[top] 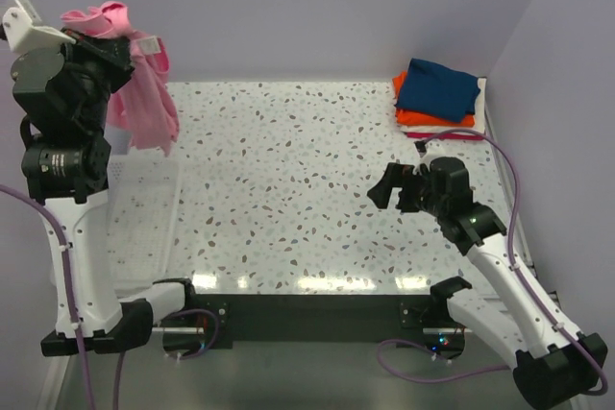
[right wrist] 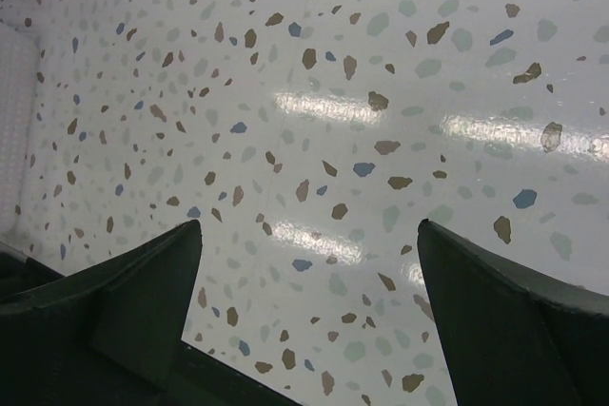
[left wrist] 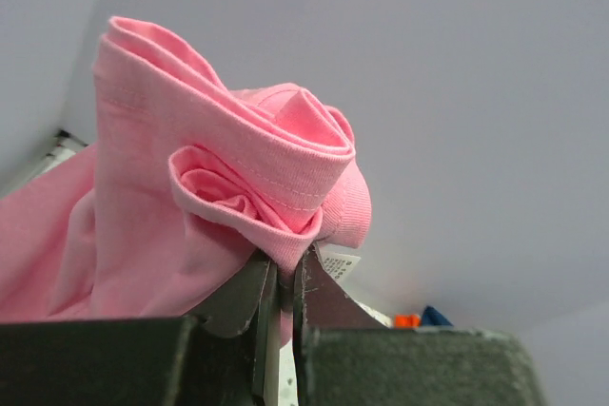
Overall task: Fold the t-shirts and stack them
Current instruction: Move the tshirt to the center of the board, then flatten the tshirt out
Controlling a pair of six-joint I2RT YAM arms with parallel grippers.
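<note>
High at the back left, my left gripper (top: 113, 37) is shut on a bunched fold of the light pink t-shirt (top: 144, 108), which hangs down from it above the table's left side. In the left wrist view the pink t-shirt (left wrist: 219, 187) is pinched between the nearly touching fingers of that gripper (left wrist: 284, 278), a white label beside them. A folded navy t-shirt (top: 437, 88) lies on an orange one (top: 423, 119) at the back right corner. My right gripper (top: 396, 189) hovers open over bare table right of centre, nothing between its fingers (right wrist: 143, 301).
A white plastic basket (top: 144, 208) lies along the table's left edge under the hanging shirt. The speckled tabletop (top: 288, 180) spans the middle. Grey walls enclose the back and sides.
</note>
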